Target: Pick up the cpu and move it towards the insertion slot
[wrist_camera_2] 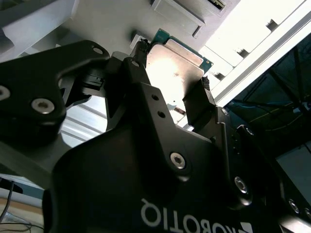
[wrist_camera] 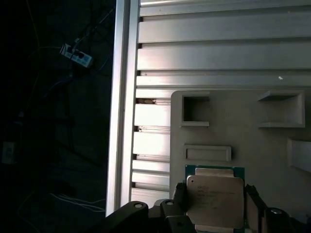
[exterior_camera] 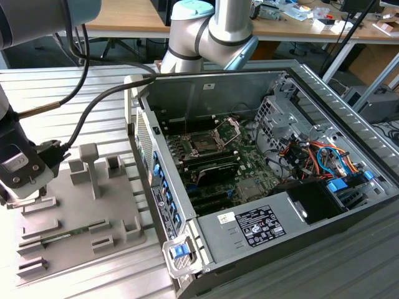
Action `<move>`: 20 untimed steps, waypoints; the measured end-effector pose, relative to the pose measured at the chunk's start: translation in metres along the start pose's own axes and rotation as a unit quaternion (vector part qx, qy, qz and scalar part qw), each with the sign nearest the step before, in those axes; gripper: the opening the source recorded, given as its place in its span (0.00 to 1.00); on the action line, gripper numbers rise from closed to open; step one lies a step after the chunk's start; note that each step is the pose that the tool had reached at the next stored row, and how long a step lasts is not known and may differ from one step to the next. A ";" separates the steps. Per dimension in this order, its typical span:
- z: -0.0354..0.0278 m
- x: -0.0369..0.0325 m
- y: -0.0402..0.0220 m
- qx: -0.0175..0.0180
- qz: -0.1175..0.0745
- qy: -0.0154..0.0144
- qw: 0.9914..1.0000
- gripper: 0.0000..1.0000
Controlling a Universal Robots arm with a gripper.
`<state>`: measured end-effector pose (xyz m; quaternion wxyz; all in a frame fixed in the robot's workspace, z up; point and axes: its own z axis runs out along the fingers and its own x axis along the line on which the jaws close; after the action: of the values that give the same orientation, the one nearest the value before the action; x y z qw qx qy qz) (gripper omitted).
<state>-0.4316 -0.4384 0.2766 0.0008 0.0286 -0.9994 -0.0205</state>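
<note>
The cpu, a small square chip with a pale metal top and a green rim, sits between the two black fingers of my gripper. In both wrist views the fingers press on its opposite edges, so the gripper is shut on the cpu. The chip is just over the grey tray, close to its surface. In the exterior view my gripper hangs over the tray's corner at the exterior view's left. The insertion slot lies inside the open computer case, its silver bracket raised.
The open computer case stands at the exterior view's right of the tray, its side wall between tray and slot. Upright grey blocks rise from the tray. A black cable hangs to the wrist. The slatted table's edge runs close to the gripper.
</note>
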 end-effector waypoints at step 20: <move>-0.0099 0.0000 0.0004 0.000 0.000 0.000 1.000 0.55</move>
<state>-0.4317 -0.4384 0.2865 0.0008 0.0286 -0.9994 -0.0205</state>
